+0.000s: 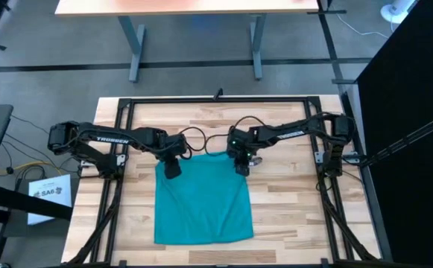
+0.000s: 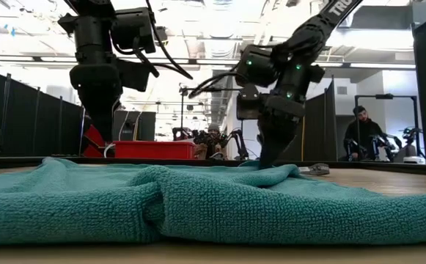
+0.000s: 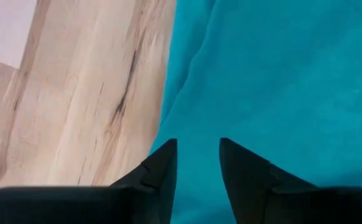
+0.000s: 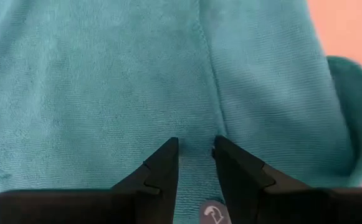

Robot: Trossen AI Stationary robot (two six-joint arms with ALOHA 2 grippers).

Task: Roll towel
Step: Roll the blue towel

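1. The towel (image 1: pixel 203 199) lies spread on the wooden worktop (image 1: pixel 291 208), filling the lower centre of the high view, its top edge just below the two arms.
2. The left claw (image 1: pixel 172 170) sits at the towel's upper left corner in the high view. In the left wrist view its two dark fingers (image 3: pixel 160 171) stand a narrow gap apart above the teal cloth, near the cloth's edge, with nothing between them.
3. The right claw (image 1: pixel 242 167) is at the towel's upper right corner in the high view. In the right wrist view its fingers (image 4: pixel 162 168) are narrowly apart, tips down at a stitched hem line of the towel (image 4: pixel 106 81); whether they pinch any cloth I cannot tell.
4. In the low view the towel (image 2: pixel 198 205) fills the bottom of the frame with soft folds, the right claw (image 2: pixel 271 158) touching it at centre right.
5. A red box (image 2: pixel 154 149) stands behind the worktop, centre left of the low view, and a person (image 2: pixel 361 132) is at far right.
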